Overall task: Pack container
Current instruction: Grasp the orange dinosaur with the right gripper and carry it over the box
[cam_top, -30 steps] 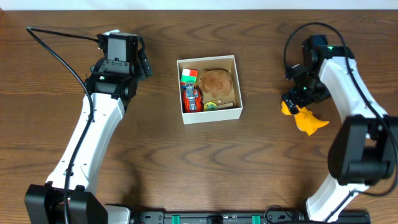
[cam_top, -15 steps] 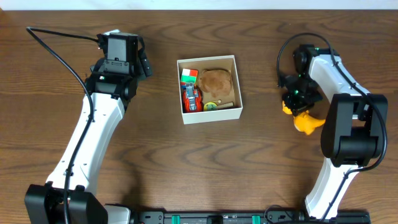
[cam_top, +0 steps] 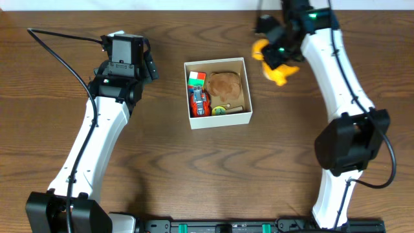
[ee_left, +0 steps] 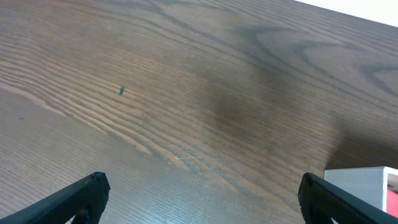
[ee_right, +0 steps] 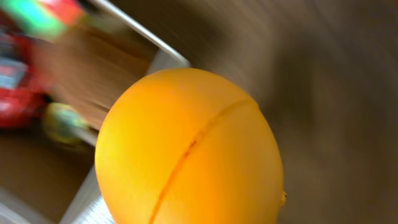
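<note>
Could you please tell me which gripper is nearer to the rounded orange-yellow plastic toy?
Right. The right gripper is shut on the orange-yellow toy, by the white cardboard box's far right corner; the left gripper stands open across the box.

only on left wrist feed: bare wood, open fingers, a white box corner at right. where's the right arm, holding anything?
Observer: Overhead shows the right gripper shut on an orange-yellow toy, just past the far right corner of the container.
Operator: is it over the box yet?
Observer: Not in the overhead; the toy sits outside the right wall. The right wrist view is blurred but shows the box rim beside it.
Operator: what's inside already?
Observer: A red toy car, a brown round item and a red-green-white cube.
Operator: my arm in the way?
Observer: The left gripper sits left of the container, apart from it.
</note>
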You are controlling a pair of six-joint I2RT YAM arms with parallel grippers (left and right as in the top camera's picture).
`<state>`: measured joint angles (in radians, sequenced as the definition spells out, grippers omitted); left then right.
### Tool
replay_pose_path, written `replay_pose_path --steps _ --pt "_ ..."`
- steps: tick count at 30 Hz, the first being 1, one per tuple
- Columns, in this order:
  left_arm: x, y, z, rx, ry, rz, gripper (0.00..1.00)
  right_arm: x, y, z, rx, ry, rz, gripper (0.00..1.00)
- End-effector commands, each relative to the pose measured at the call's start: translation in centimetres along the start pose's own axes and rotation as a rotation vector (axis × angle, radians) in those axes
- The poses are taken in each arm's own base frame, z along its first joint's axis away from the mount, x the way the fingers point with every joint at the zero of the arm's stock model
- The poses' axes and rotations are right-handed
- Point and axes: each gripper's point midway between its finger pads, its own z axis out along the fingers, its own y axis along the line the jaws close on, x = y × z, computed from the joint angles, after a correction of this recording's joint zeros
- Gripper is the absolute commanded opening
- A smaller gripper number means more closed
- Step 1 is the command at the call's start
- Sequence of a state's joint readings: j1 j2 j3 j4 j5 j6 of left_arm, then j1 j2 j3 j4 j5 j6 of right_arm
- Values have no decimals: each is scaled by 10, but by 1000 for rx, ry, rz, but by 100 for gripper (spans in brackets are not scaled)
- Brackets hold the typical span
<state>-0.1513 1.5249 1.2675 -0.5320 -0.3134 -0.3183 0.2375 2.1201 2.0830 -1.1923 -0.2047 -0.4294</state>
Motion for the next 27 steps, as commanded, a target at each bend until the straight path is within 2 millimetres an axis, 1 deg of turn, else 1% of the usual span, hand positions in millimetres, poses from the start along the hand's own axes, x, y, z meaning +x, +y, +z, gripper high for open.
replay_pose_path --steps 1,4,7,11,15,18,20,22,24,25,26,27 --pt "-7 2 -3 -1 -15 -16 98 -36 63 -9 -139 -120 -302 1" --pt "-7 2 -3 -1 -15 -15 98 -45 101 -4 -166 -129 -478 1" --pt "-7 2 -3 -1 -15 -15 98 -46 125 1 -141 -97 -568 1" --pt "-7 2 -3 -1 -15 -16 98 -41 142 8 -108 -46 -617 1" --pt "-7 2 -3 -1 -15 -15 98 -27 156 24 -143 5 -634 1" --pt "-7 2 -3 -1 -15 -16 98 -8 156 43 -164 63 -661 2" --pt "-7 2 -3 -1 -15 -15 98 4 151 52 -155 103 -698 3" --pt "-7 2 -3 -1 -15 -15 98 11 144 59 -126 133 -711 8" --pt "-7 2 -3 -1 -15 -15 98 13 141 61 -116 143 -712 10" --pt "-7 2 -3 -1 -15 -15 98 13 141 61 -116 143 -712 16" --pt "-7 2 -3 -1 -15 -16 98 12 141 61 -115 141 -712 25" --pt "-7 2 -3 -1 -15 -15 98 11 141 62 -112 136 -712 43"
